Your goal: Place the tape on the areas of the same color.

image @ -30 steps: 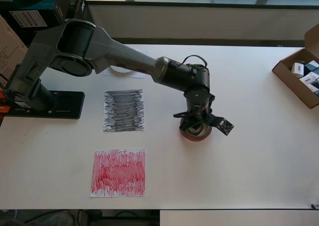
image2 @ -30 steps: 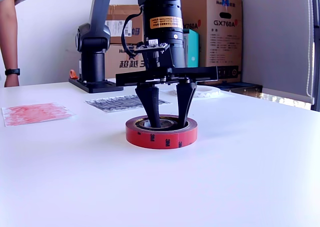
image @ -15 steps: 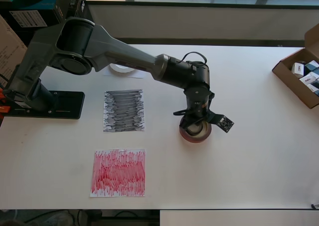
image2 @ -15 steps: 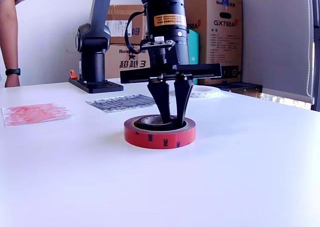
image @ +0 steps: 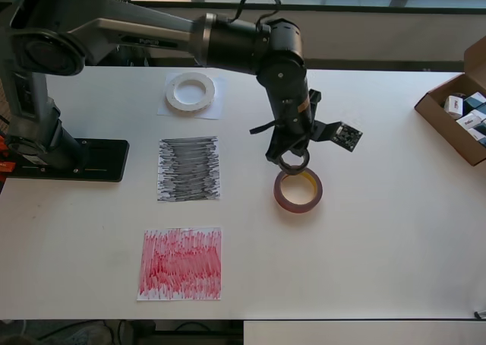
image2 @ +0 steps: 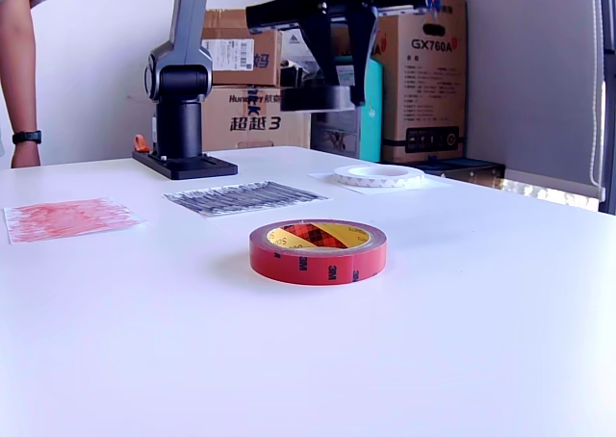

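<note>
Small black roll (image: 292, 169): off the table, carried in the gripper (image: 291, 156) above bare tabletop, between the table's far edge and the centre in the overhead view. In the exterior view the fingers come down onto the roll (image2: 308, 98) and are closed on it; whether they pinch its wall or press from inside its core cannot be made out. It is not yet over the black scribbled sheet (image: 189, 169), which lies bare toward the overhead view's left, nearer the arm's base (image: 68, 159). Red roll (image: 298, 210): flat on the bare table (image: 395, 231), near the table's centre and just on the near side of the gripper, free of it. It sits well apart from the red scribbled sheet (image: 181, 263), which lies bare by the near edge. White ring (image: 173, 94): resting flat on the white sheet (image: 213, 111) by the far edge, within the sheet's outline. Assessment: one of three placements appears complete, the white one. The black placement is in hand, with the roll lifted but not delivered. The red placement is not started. Remaining work: carry the black roll across to its sheet and release it, then collect the red roll and take it to the near-edge sheet.
</note>
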Robot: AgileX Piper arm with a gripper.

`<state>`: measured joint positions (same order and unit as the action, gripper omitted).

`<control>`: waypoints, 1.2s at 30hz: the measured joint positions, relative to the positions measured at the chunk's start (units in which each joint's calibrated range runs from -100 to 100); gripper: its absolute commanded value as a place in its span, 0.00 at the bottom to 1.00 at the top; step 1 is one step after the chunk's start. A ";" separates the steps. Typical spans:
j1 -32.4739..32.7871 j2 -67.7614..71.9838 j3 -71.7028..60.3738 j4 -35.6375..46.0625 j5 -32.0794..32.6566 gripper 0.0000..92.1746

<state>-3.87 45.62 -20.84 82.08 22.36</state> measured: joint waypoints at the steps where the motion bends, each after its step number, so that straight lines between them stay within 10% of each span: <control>1: 0.00 -1.75 1.33 -0.16 -0.85 0.00; 23: 1.70 -35.18 51.90 -36.60 -32.77 0.00; 36: 2.74 -37.09 64.62 -42.86 -37.35 0.00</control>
<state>-1.13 8.53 43.78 39.23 -15.00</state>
